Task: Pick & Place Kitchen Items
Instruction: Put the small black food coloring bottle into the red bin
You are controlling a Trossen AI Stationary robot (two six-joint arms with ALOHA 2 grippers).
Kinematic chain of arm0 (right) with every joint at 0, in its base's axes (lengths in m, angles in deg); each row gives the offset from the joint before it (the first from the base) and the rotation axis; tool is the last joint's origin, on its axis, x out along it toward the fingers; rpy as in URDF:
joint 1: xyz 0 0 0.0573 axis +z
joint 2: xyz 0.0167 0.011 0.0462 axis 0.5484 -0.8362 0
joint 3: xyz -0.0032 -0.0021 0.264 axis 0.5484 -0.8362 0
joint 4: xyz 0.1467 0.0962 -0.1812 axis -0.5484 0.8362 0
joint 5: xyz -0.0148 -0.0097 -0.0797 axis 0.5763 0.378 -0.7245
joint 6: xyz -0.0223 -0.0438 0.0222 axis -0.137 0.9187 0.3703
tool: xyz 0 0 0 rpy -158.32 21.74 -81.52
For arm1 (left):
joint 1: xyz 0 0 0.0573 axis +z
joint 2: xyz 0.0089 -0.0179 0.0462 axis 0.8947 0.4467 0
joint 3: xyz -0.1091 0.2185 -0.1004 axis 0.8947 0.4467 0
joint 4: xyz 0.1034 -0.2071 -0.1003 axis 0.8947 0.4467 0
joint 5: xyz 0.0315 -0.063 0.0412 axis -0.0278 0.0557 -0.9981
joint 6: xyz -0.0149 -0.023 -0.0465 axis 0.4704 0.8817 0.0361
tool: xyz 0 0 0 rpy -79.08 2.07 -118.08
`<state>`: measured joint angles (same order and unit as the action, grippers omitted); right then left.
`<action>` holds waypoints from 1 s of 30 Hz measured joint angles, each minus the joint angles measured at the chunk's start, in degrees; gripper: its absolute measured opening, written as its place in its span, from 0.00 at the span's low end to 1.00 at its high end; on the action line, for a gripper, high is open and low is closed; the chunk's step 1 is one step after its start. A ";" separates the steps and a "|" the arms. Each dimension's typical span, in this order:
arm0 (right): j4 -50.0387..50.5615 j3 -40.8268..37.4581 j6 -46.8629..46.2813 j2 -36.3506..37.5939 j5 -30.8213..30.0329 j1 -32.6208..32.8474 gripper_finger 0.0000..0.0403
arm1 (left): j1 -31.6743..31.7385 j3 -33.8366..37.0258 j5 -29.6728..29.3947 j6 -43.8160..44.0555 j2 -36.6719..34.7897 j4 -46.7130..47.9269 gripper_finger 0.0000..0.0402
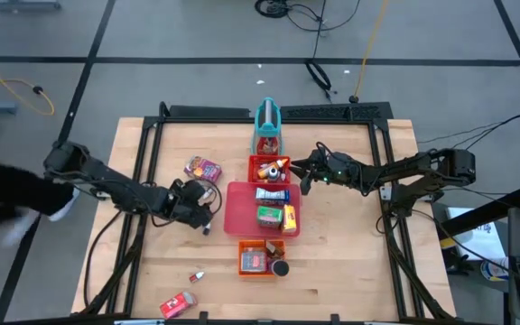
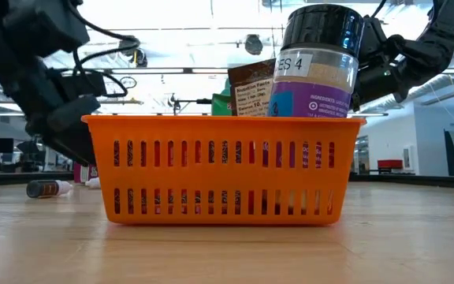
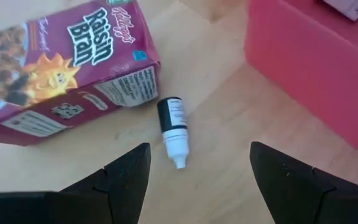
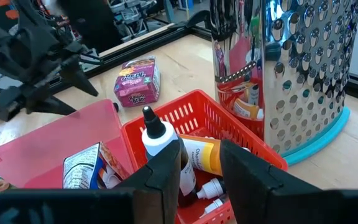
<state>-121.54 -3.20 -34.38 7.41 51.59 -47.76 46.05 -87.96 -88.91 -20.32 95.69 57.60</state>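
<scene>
Bottle (image 4: 160, 149) upright in red basket.

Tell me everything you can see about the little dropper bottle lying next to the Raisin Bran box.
The dropper bottle is tiny, with a dark body, a white label and a white tapered nozzle. It lies on its side on the wooden table, close beside the Raisin Bran box. The open left gripper hovers over it, not touching.

light: bright, even, from overhead | low view: ceiling lights blown out behind orange basket (image 2: 223, 170) | left wrist view: soft blur, faint shadows
</scene>
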 joint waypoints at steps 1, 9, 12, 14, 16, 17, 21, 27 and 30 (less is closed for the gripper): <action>0.00 0.00 0.00 0.00 -0.02 0.00 0.26 | 0.49 0.87 0.17 -0.03 0.00 -1.53 0.67; -0.21 0.00 0.00 0.00 0.00 0.00 0.26 | 4.61 5.79 3.56 0.19 0.08 -9.46 0.67; -0.35 0.00 0.00 0.00 0.00 0.00 0.26 | 5.48 6.98 4.47 0.14 0.57 -11.98 0.67; -0.35 0.00 0.00 0.00 -0.02 0.00 0.26 | 5.70 7.76 4.51 0.03 0.55 -13.00 0.65; -0.35 0.00 0.00 0.00 -0.02 0.00 0.26 | 5.90 8.46 4.49 -0.02 0.55 -13.93 0.59; -0.37 0.00 0.00 0.00 -0.02 0.00 0.26 | 5.89 8.58 4.36 -0.02 0.55 -14.05 0.56; -0.39 0.00 0.00 0.00 -0.02 0.00 0.26 | 5.87 8.59 4.36 -0.69 0.55 -14.27 0.36; -0.39 0.00 0.00 0.00 -0.02 0.00 0.26 | 5.85 8.59 3.62 -1.30 0.55 -14.27 0.06; -0.39 0.00 0.00 0.00 -0.02 0.00 0.26 | 5.85 8.59 3.42 -1.30 0.55 -14.27 0.06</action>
<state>-121.93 -3.20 -34.38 7.41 51.57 -47.76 51.90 -79.37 -85.49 -21.62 96.24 43.33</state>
